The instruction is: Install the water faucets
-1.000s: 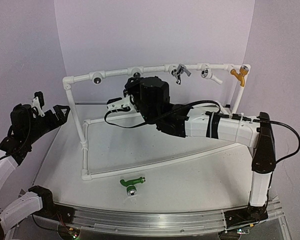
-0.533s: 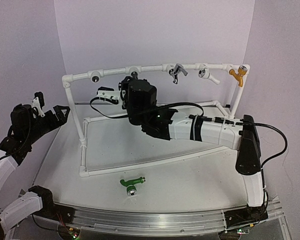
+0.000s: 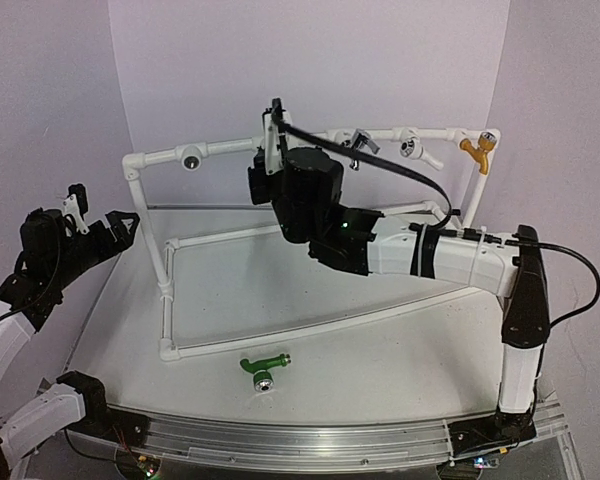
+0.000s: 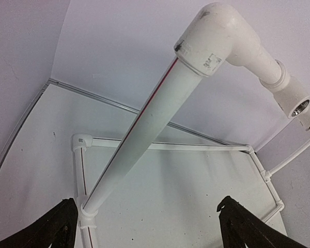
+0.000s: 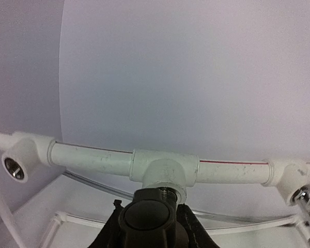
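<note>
Our right gripper (image 5: 149, 230) pinches the dark faucet (image 5: 147, 214), whose smooth rounded cap and silver thread meet the white plastic tee (image 5: 165, 168) of the pipe frame (image 3: 230, 146). The faucet's lower body is cut off from our view. Our left gripper (image 4: 147, 217) gapes wide to one side, and the glossy green faucet (image 3: 263, 365) lies on the table (image 3: 380, 350).
</note>
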Robot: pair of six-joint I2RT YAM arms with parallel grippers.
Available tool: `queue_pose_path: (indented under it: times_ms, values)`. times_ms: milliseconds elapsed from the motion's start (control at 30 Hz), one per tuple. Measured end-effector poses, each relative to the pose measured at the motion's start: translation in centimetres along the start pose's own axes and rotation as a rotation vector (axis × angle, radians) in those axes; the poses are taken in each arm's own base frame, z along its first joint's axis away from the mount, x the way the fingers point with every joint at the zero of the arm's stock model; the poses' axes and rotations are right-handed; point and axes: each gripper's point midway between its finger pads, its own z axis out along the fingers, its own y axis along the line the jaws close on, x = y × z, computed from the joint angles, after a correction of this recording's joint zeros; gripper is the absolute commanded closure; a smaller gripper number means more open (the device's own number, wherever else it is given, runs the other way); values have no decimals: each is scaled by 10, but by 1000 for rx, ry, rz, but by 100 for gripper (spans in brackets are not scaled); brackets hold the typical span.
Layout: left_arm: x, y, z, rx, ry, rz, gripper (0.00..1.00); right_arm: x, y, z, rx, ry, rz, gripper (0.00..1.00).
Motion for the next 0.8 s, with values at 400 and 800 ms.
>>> queue_pose_path:
  times_ms: [400, 800]
  values:
    - [-5, -3, -6, 12, -23, 1, 2, 0, -13, -1, -107, 17, 766, 100]
    - [-6, -4, -7, 14, -25, -1, 2, 21, 1, -8, -208, 95, 908, 23]
